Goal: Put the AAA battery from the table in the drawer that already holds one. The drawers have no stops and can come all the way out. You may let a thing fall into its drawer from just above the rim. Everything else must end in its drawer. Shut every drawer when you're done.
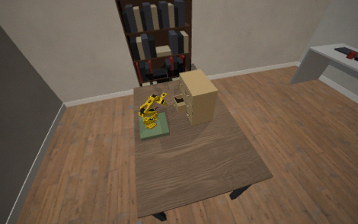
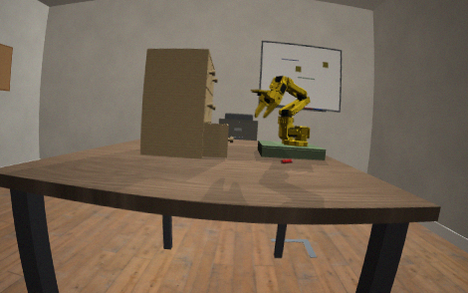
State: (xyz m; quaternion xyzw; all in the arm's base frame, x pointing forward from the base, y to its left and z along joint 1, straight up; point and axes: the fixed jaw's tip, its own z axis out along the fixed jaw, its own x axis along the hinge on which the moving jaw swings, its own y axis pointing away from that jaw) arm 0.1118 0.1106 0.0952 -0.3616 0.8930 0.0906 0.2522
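Observation:
A small red battery (image 2: 286, 160) lies on the table just in front of the green base pad (image 2: 292, 149); I cannot make it out in the top view. The wooden drawer cabinet (image 1: 198, 97) (image 2: 176, 102) stands on the table facing the arm. One low drawer (image 1: 180, 102) (image 2: 215, 141) is pulled out, and its contents are hidden. My gripper (image 2: 263, 111) (image 1: 164, 97) hangs in the air above and beside the pulled-out drawer, clear of the cabinet front. Its jaws stand slightly apart with nothing between them.
The yellow arm sits on the green pad (image 1: 153, 126) at the table's left side. The upper drawers' knobs (image 2: 214, 75) stick out from the cabinet front. A dark box (image 2: 239, 126) shows behind the table. A bookcase (image 1: 158, 38) stands behind the far edge.

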